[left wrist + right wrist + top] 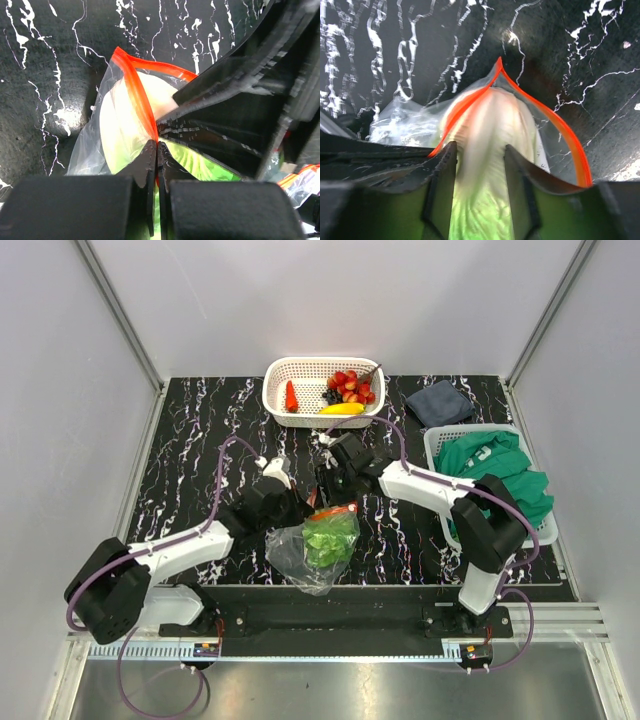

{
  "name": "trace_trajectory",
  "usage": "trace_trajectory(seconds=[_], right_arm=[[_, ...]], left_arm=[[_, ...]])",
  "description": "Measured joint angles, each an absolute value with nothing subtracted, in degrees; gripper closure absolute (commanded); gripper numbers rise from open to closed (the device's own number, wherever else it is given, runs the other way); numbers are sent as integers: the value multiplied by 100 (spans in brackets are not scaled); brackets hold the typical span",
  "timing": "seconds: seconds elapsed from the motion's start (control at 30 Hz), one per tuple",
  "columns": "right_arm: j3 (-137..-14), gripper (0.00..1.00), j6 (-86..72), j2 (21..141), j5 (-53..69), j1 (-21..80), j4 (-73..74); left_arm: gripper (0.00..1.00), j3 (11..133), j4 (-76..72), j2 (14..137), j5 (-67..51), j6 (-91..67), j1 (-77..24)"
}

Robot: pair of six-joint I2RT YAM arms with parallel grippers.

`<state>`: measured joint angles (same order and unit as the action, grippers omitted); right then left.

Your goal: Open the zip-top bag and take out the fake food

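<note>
The clear zip-top bag [292,552] lies at the table's near middle, its red-orange zip rim [135,82] spread apart. My left gripper [157,143] is shut on one side of that rim, next to the bag's mouth [300,508]. My right gripper [480,147] reaches into the mouth, its two fingers pressed on either side of the leafy green lettuce [485,170] inside the bag [400,125]. From above, the lettuce [328,538] shows through the plastic below the right gripper [332,502].
A white lattice basket [278,390] at the back holds a red pepper [291,397], strawberries [352,386], grapes [331,396] and a banana [342,408]. A second basket [432,443] on the right holds green cloth [500,475]. A grey cloth [440,402] lies behind it.
</note>
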<state>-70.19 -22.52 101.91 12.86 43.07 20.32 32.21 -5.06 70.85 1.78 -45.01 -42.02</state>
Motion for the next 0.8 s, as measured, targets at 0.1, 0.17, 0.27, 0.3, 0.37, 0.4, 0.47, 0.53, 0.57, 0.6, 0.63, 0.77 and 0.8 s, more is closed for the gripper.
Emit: trace_trajectory(seconds=[0.1,0.17,0.27,0.3,0.37,0.4,0.47,0.53,0.57,0.6,0.63,0.77,0.8], right_arm=[[-7019,70,-2241,10300,1282,4307,2027],[-7019,85,-2235,10318,1288,4307,2008],[-7061,99,-2211,10318,1291,4307,1997],[-7059,100,-2228,10315,1282,4309,1994],[-7057,100,-2228,10302,1253,4309,1975],[-7037,100,-2226,10269,1245,4309,1955],[-6917,100,-2217,10097,1199,4311,1935],[-6713,100,-2204,9808,1155,4313,1876],[-6593,100,-2198,9625,1155,4313,1844],[-6455,100,-2187,9417,1153,4313,1769],[-6342,100,-2180,9231,1151,4313,1708],[-5870,100,-2117,8305,1164,4316,1297],[-5811,100,-2084,8130,1166,4316,1188]], left_arm=[[100,3221,-513,7142,185,-4517,-4202],[100,3221,-506,7144,211,-4550,-4202],[100,3232,-449,7144,287,-4578,-4206],[100,3258,-379,7144,329,-4598,-4206],[100,3326,-248,7144,405,-4630,-4215],[100,3376,-154,7144,464,-4648,-4219],[100,3509,89,7140,580,-4683,-4219],[100,3610,283,7116,694,-4703,-4219],[100,3662,401,7087,766,-4705,-4224],[100,3715,528,7048,854,-4709,-4228],[100,3758,622,7013,908,-4711,-4230],[100,4007,974,6925,1090,-4707,-4233],[100,4042,1015,6914,1111,-4698,-4233]])
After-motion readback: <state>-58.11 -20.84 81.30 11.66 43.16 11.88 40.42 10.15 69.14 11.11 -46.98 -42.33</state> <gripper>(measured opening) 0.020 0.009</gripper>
